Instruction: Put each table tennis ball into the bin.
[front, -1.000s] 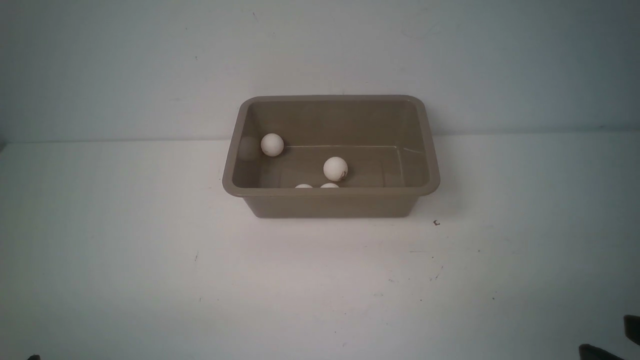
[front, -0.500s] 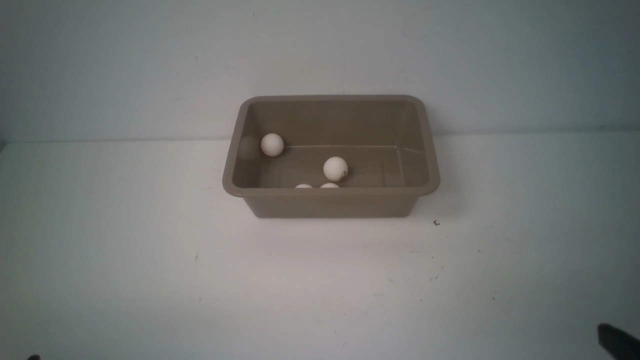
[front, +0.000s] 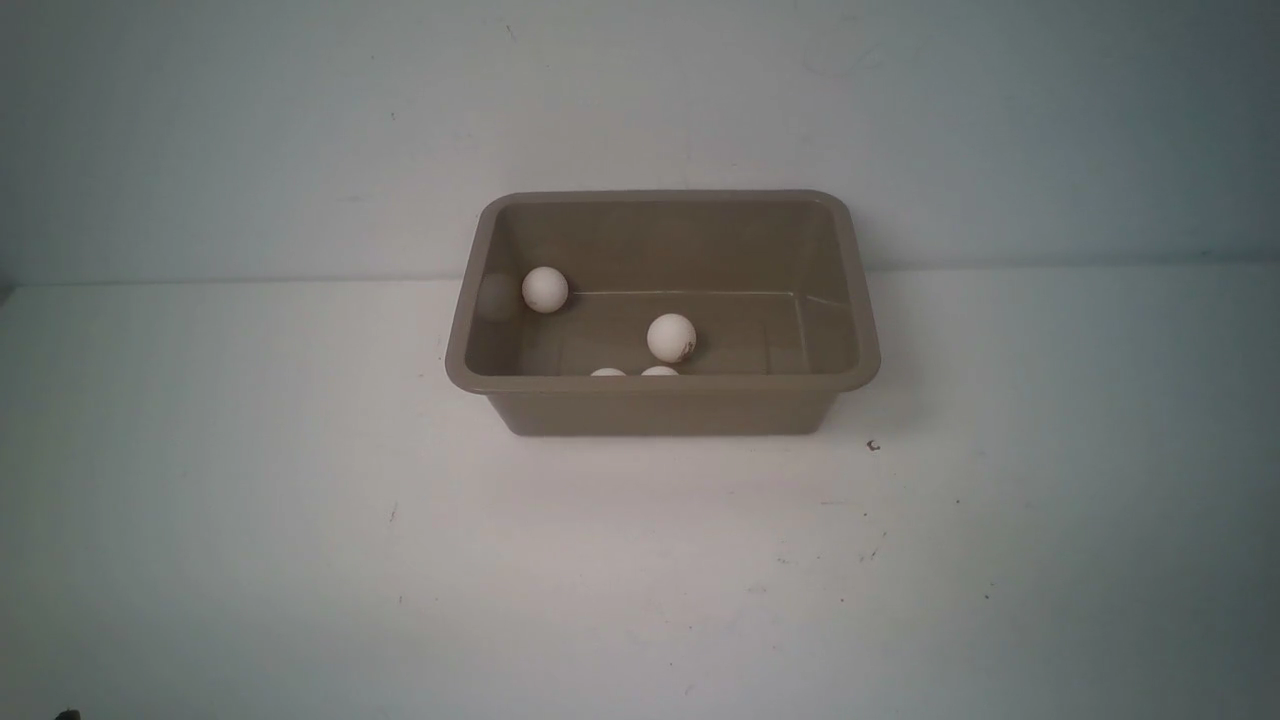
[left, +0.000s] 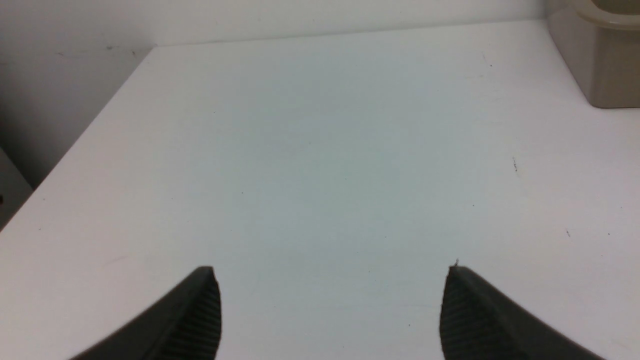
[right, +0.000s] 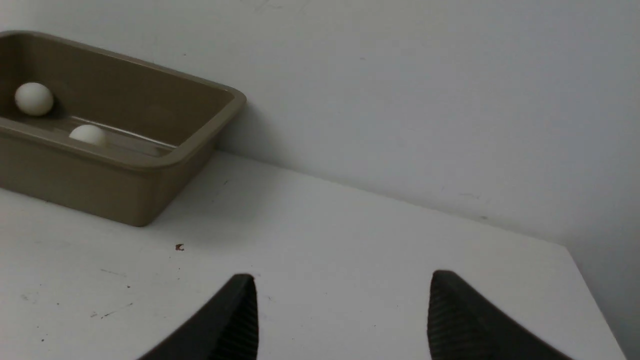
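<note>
The taupe bin (front: 662, 396) stands at the back middle of the white table, against the wall. Several off-white table tennis balls lie inside it: one (front: 545, 289) by the left wall, one with a dark mark (front: 671, 337) in the middle, and two (front: 607, 372) (front: 659, 371) half hidden behind the near rim. The right wrist view shows the bin (right: 125, 165) with two balls (right: 34, 98) (right: 88, 134). My left gripper (left: 332, 280) hangs open over bare table, the bin's corner (left: 600, 65) far off. Open too and holding nothing, my right gripper (right: 342, 285) is well away from the bin.
A small dark speck (front: 873, 446) lies on the table just right of the bin's front corner. The table's left edge (left: 75, 145) and its right edge (right: 590, 280) show in the wrist views. A pale wall rises right behind the bin.
The dark tip of my right gripper, seen at the front view's lower right corner before, has drawn back out of that view. The balls and bin have not moved.
</note>
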